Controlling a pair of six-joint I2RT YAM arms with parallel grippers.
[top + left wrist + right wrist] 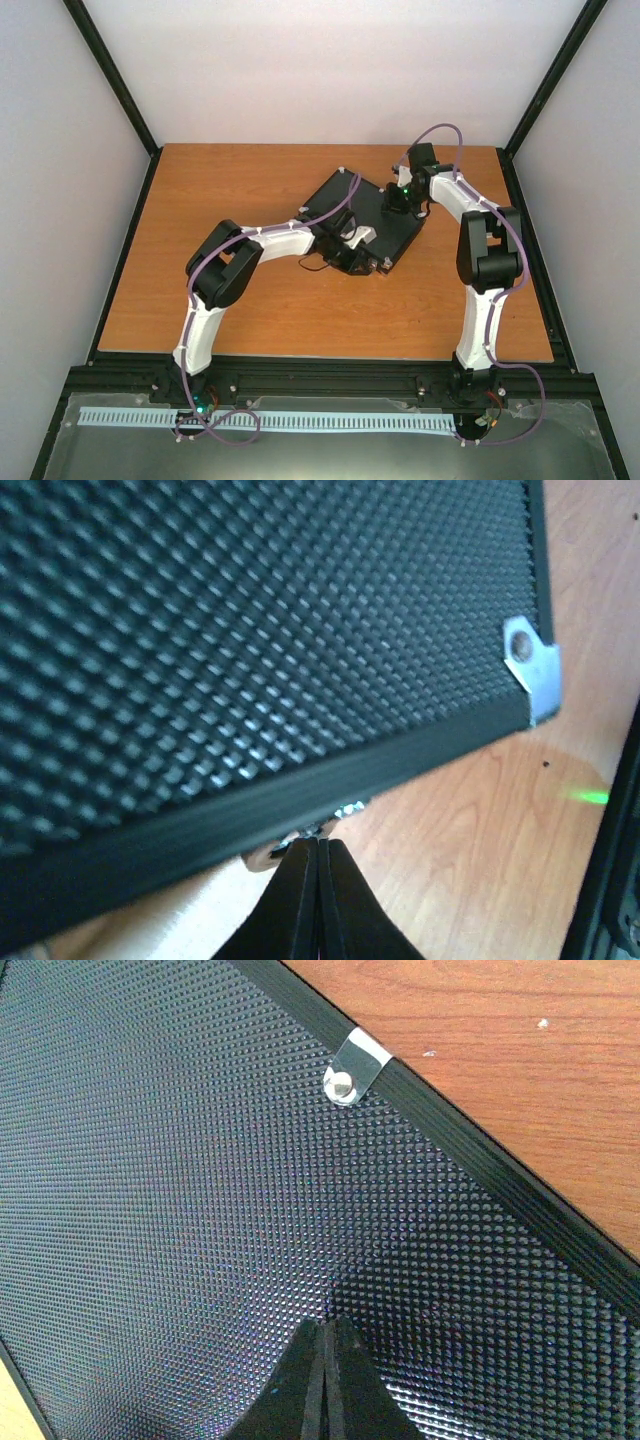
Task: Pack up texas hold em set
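Now the black case (375,215) sits beneath right jaws, beside left jaws.

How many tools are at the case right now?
2: left tool at the near edge of the case, shut; right tool over its lid, shut. Neither is hidden.

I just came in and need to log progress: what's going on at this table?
Two robot arms are working on a flat black case that lies on the wooden table and looks closed. The left gripper, fingers together, sits at the case's near edge beside a bit of silver hardware, probably a clasp. The right gripper, also shut, is over the textured lid, seemingly pressing down, though contact cannot be confirmed.
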